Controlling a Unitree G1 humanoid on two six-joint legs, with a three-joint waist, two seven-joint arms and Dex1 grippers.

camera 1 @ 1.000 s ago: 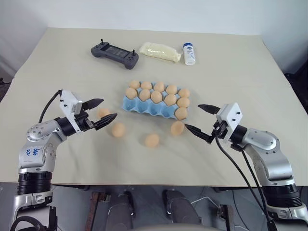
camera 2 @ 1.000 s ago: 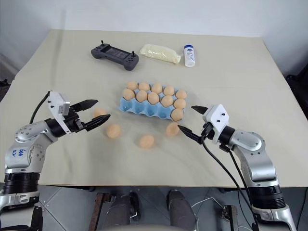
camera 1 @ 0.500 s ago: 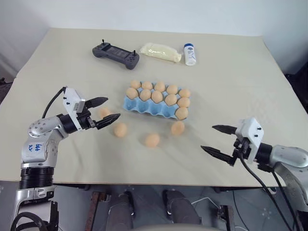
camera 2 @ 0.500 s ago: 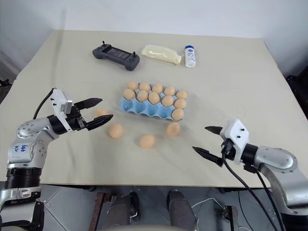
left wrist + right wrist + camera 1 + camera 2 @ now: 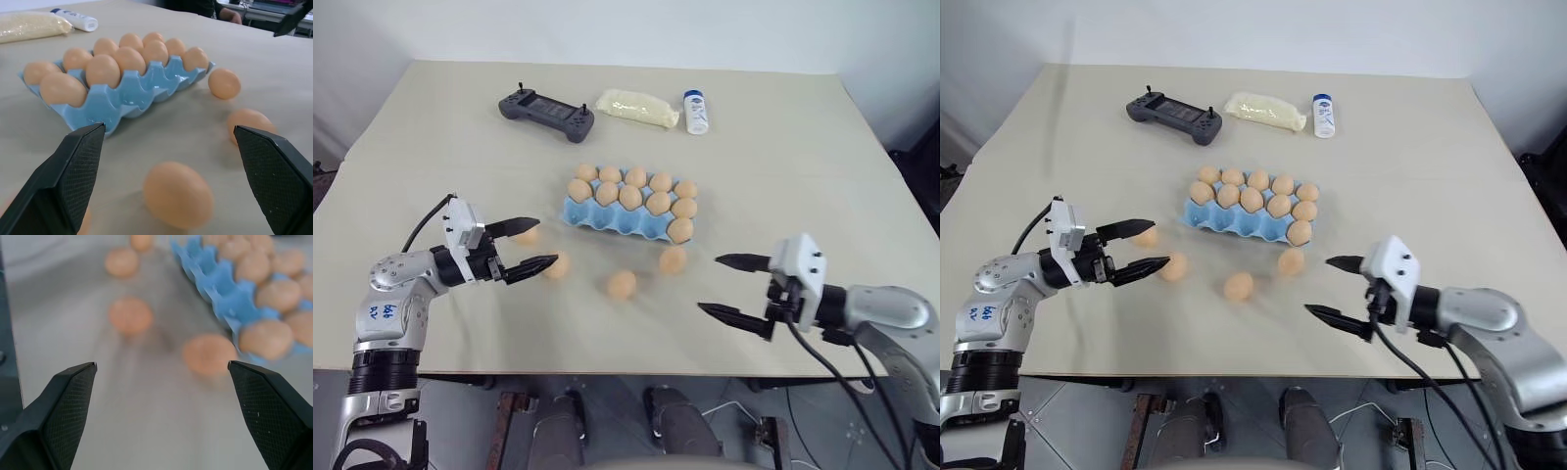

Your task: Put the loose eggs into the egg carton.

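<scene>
Black fingers of the right gripper [image 5: 734,288], spread wide and empty, have pulled back from the loose egg [image 5: 673,259] beside the carton's near corner to about five o'clock, so that pick is abandoned for now. At nine o'clock the left gripper [image 5: 530,246], also spread, has edged toward another egg [image 5: 557,265]. Beyond, the light blue egg carton [image 5: 625,216] holds eleven eggs, four loose eggs remaining on the table [image 5: 783,147].

Stereo head pair, high, facing forward and down over the whole table [image 5: 783,147], both eyes sharing it, each wrist camera low and near, looking along its hand, both sharing the egg carton [image 5: 142,95].
</scene>
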